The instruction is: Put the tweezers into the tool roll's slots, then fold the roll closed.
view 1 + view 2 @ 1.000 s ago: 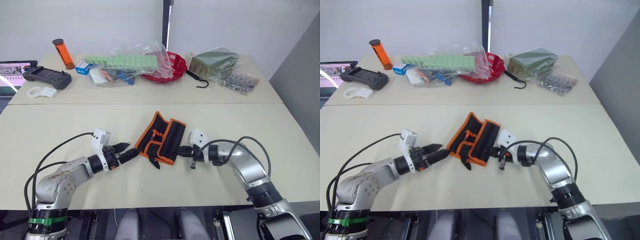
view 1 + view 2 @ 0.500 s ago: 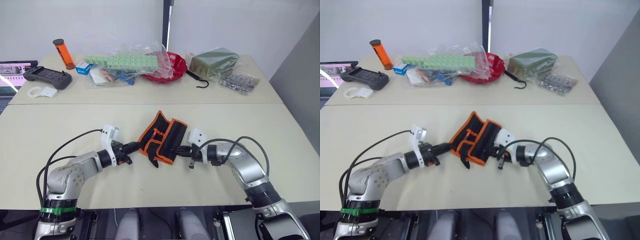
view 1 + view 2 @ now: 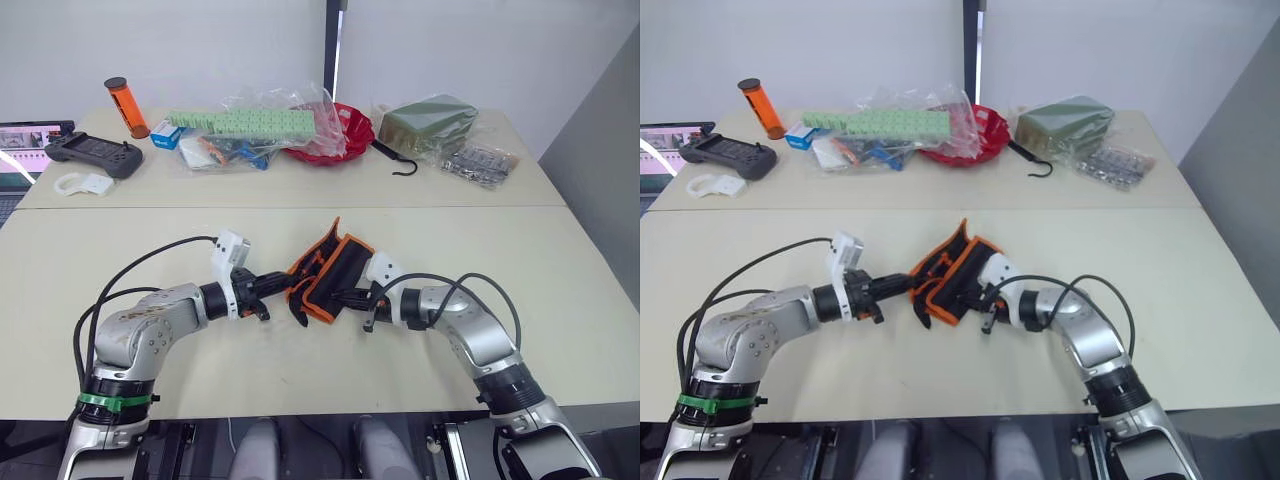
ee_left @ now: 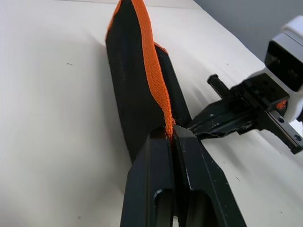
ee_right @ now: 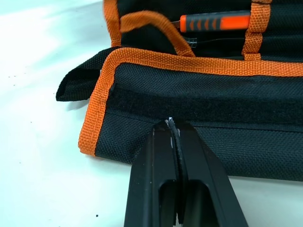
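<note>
At mid-table, my left pincer (image 3: 281, 287) is clenched on the tool roll (image 3: 326, 276) binding, right pincer (image 3: 343, 298) shut empty, pressing on its black panel; I judge the left's thin grip could slip mid-fold.

Two pale cream rectangular tabletops stand end to end, the near table (image 3: 300, 370) meeting the far table (image 3: 520, 185) along a straight seam across the scene. Behind the far one rises a plain white wall (image 3: 180, 45), split by a dark vertical post (image 3: 333, 45). A grey panel (image 3: 600, 160) slants in at the right. Light is even and soft.
</note>
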Available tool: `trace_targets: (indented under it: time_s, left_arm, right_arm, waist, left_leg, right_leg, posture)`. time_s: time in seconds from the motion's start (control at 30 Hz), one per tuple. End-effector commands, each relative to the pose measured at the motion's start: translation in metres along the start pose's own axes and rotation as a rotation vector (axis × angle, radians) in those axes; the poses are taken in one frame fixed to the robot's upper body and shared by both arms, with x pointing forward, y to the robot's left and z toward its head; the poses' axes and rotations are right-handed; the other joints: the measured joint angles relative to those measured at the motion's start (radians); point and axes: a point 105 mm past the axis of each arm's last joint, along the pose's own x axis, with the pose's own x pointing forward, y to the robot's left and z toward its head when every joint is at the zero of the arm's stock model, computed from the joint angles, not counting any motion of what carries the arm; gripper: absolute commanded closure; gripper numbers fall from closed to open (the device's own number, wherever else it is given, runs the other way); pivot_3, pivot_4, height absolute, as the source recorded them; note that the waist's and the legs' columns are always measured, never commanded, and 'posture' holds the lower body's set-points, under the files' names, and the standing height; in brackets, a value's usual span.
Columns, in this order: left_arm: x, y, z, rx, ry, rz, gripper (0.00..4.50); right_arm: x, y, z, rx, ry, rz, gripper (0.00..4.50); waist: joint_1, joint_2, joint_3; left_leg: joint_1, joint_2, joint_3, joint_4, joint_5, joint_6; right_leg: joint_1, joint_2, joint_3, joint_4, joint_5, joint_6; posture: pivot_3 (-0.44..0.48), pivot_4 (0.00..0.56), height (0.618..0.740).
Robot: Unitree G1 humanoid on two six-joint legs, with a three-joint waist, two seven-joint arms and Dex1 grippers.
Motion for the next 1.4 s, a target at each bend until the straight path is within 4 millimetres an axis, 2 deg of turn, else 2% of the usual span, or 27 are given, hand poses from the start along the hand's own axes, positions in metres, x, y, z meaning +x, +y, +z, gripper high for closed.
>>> trace_targets:
  time_s: [0.03, 0.17, 0.3, 0.47, 0.63, 0.87, 0.97, 1.1, 1.17, 1.23, 1.3, 1.4]
  left_arm:
    - [0.005, -0.016, 0.012, 0.079, -0.011, -0.07, 4.48]
    - [0.018, -0.026, 0.0, 0.142, 0.094, -0.115, 4.48]
    - [0.032, -0.038, 0.007, 0.153, 0.125, -0.168, 4.48]
    - [0.039, -0.047, -0.005, 0.18, 0.201, -0.221, 4.48]
    - [0.041, -0.036, -0.03, 0.227, 0.317, -0.178, 4.48]
    - [0.047, -0.027, -0.034, 0.255, 0.322, -0.125, 4.48]
    - [0.048, -0.022, -0.037, 0.263, 0.337, -0.098, 4.48]
    - [0.048, -0.022, -0.041, 0.253, 0.345, -0.085, 4.48]
    - [0.048, -0.022, -0.042, 0.249, 0.348, -0.084, 4.48]
    - [0.047, -0.021, -0.043, 0.247, 0.35, -0.08, 4.48]
    - [0.046, -0.019, -0.043, 0.248, 0.353, -0.075, 4.48]
    - [0.046, -0.018, -0.042, 0.252, 0.356, -0.071, 4.48]
  right_arm:
    - [0.0, -0.002, -0.01, 0.013, 0.049, -0.031, 4.5]
    - [0.0, 0.001, -0.013, 0.019, 0.056, -0.024, 4.5]
    - [0.0, 0.003, -0.014, 0.023, 0.066, -0.019, 4.5]
    - [0.0, 0.004, -0.015, 0.027, 0.071, -0.022, 4.5]
    - [-0.003, 0.002, -0.015, 0.032, 0.067, -0.04, 4.5]
    - [-0.008, 0.004, -0.003, 0.055, 0.026, -0.034, 4.5]
    - [-0.016, 0.004, 0.001, 0.059, 0.018, -0.033, 4.5]
    - [-0.04, 0.001, 0.004, 0.076, 0.021, -0.014, 4.5]
    - [-0.053, 0.0, 0.015, 0.088, -0.014, 0.01, 4.5]
    - [-0.06, -0.006, 0.038, 0.103, -0.104, 0.007, 4.5]
    - [-0.06, -0.013, 0.053, 0.088, -0.158, -0.012, 4.5]
    - [-0.048, -0.022, 0.061, 0.074, -0.189, -0.042, 4.5]
  waist:
    - [0.0, 0.0, 0.0]
    - [0.001, 0.0, 0.0]
    - [0.002, 0.0, 0.0]
    - [0.001, 0.0, 0.0]
    - [0.002, 0.0, 0.0]
    - [0.004, 0.0, 0.0]
    - [0.007, 0.0, 0.0]
    - [0.011, 0.0, 0.0]
    - [0.011, 0.0, 0.0]
    - [0.008, 0.0, 0.0]
    - [0.003, 0.0, 0.0]
    - [0.003, 0.0, 0.0]
  left_leg:
    - [0.0, 0.0, 0.0, 0.0, 0.0, 0.0]
    - [0.0, 0.0, 0.0, 0.0, 0.0, 0.0]
    - [0.0, 0.0, 0.0, 0.001, 0.0, 0.0]
    - [0.0, 0.0, 0.0, 0.0, 0.0, 0.0]
    - [0.0, -0.001, 0.0, 0.0, 0.0, 0.0]
    - [0.0, -0.001, 0.0, 0.0, 0.0, 0.0]
    - [0.0, -0.001, 0.0, 0.0, 0.0, 0.0]
    - [-0.001, -0.001, 0.0, 0.001, 0.0, 0.0]
    - [-0.001, -0.002, 0.0, 0.001, 0.0, 0.0]
    - [-0.001, -0.001, 0.0, 0.001, 0.0, 0.0]
    - [-0.001, -0.001, 0.0, 0.001, 0.0, 0.0]
    - [0.0, -0.001, 0.0, 0.001, 0.0, 0.0]
  right_leg:
    - [0.0, 0.0, 0.0, 0.0, 0.0, 0.0]
    - [0.0, 0.0, 0.0, 0.0, 0.0, 0.0]
    - [0.001, 0.0, 0.0, 0.0, 0.0, 0.0]
    - [0.0, 0.0, 0.0, 0.0, 0.0, 0.0]
    - [0.0, 0.0, 0.0, 0.0, 0.0, 0.0]
    - [0.001, 0.0, 0.0, -0.001, 0.0, 0.0]
    - [0.001, 0.0, 0.0, -0.001, 0.0, 0.001]
    - [0.001, -0.001, 0.0, -0.001, 0.0, 0.001]
    - [0.001, -0.001, 0.0, -0.001, 0.0, 0.001]
    - [0.001, -0.001, 0.0, -0.002, 0.0, 0.001]
    - [0.001, 0.0, 0.0, -0.001, 0.0, 0.001]
    - [0.002, 0.0, 0.0, -0.001, 0.0, 0.001]
  posture:
    - [0.0, 0.15, 0.74]
    - [0.0, 0.15, 0.74]
    - [0.0, 0.15, 0.74]
    - [0.0, 0.15, 0.74]
    - [0.0, 0.15, 0.74]
    - [0.0, 0.15, 0.74]
    - [0.0, 0.15, 0.74]
    - [0.0, 0.15, 0.74]
    - [0.0, 0.15, 0.74]
    - [0.0, 0.15, 0.74]
    - [0.0, 0.15, 0.74]
    - [0.0, 0.15, 0.74]
